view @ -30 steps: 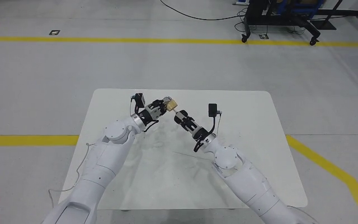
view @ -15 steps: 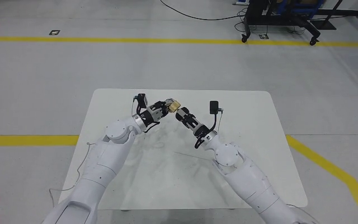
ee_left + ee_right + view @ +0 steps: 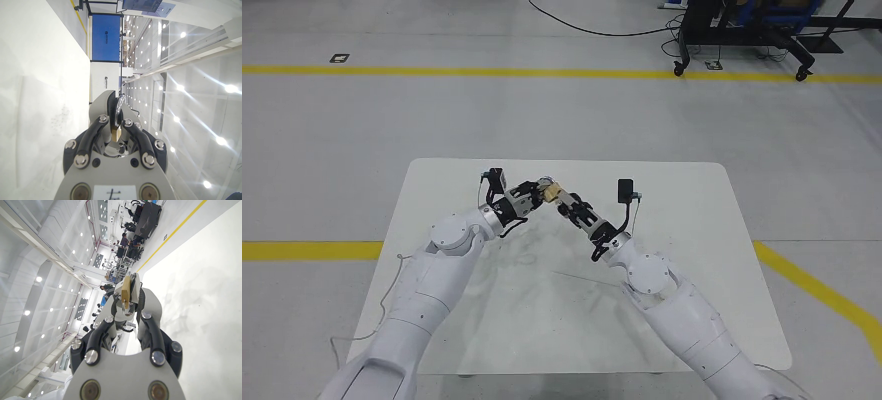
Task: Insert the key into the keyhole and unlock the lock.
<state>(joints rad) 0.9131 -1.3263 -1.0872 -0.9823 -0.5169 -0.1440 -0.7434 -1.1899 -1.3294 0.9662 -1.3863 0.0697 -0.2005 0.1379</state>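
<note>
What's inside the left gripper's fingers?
The left gripper is shut on a brass padlock. A silver key sits against the padlock's end. The spot where they join is covered, so how deep the key goes cannot be seen.

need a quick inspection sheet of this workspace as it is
surface: white table, faint marks
job's things: brass lock held above the table; key at its end away from the shackle
clutter: nothing seen
grippers: left gripper shut on the lock; right gripper close up to the key
cables: black cable on the floor beyond the table
surroundings: grey floor, yellow lines, black wheeled frame
</note>
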